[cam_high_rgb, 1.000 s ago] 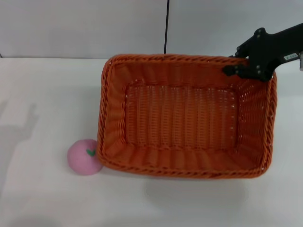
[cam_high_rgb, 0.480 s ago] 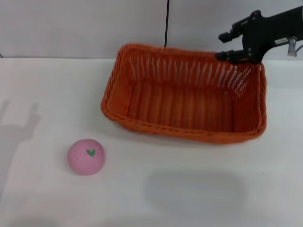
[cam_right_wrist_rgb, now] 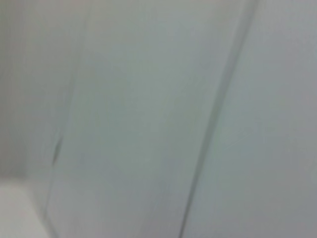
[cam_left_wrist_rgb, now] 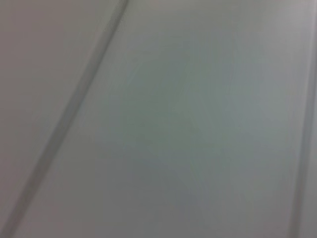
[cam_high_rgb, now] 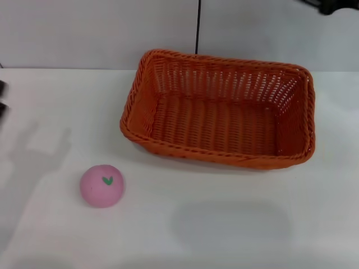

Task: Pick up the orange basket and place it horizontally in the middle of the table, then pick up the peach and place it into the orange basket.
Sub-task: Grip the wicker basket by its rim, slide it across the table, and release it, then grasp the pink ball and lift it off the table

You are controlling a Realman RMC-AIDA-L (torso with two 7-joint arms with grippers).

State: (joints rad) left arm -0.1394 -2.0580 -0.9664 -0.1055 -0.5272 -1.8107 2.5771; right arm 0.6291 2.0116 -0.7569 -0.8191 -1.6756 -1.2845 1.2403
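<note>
The orange basket (cam_high_rgb: 216,158) rests flat on the white table (cam_high_rgb: 235,230), right of centre, with its long side running left to right and nothing inside it. The pink peach (cam_high_rgb: 101,185) sits on the table to the basket's front left, apart from it, green leaf mark facing up. Only a dark sliver of my right gripper (cam_high_rgb: 332,5) shows at the top right corner, well above and behind the basket. A dark bit of my left gripper (cam_high_rgb: 2,102) shows at the left edge, far from the peach. Both wrist views show only blank wall.
A grey wall with a dark vertical seam (cam_high_rgb: 198,25) stands behind the table's far edge. Open tabletop lies in front of the basket and to the right of the peach.
The right gripper let go of the basket's far right rim and rose up out of the picture. The basket dropped from tilted to flat. The left gripper has appeared at the left edge.
</note>
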